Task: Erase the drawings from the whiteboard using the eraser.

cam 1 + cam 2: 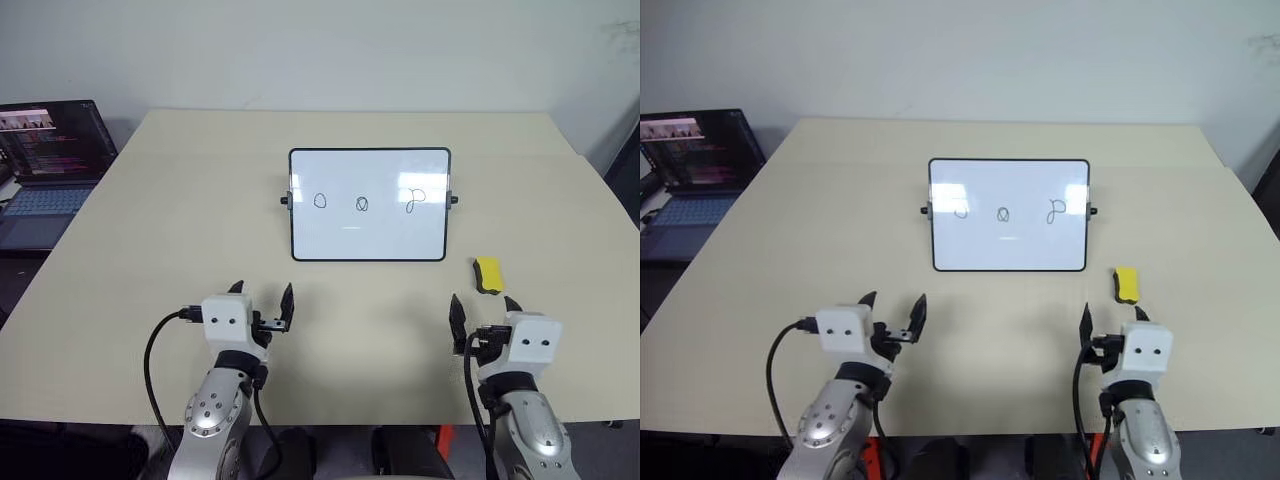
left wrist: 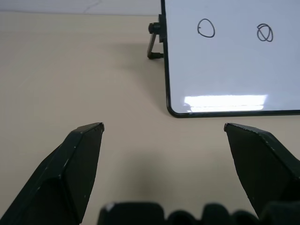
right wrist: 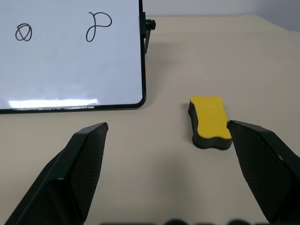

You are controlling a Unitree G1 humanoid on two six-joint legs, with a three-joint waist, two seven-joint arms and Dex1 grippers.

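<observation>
Nothing erased yet: three drawings [image 1: 362, 203] remain on the whiteboard [image 1: 369, 235]; eraser [image 1: 488, 274] lies untouched at lower right; both tools, left [image 1: 262, 305] and right [image 1: 483, 309], released and empty.

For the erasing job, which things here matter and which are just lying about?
Part of the job:
- whiteboard
- drawings
- eraser, on the table to the right of the board
- right pincer, open, empty
- left pincer, open, empty

Lying about:
- laptop, open, far left

Eraser [image 1: 1126, 283] lies just right of the whiteboard [image 1: 1009, 240].
</observation>
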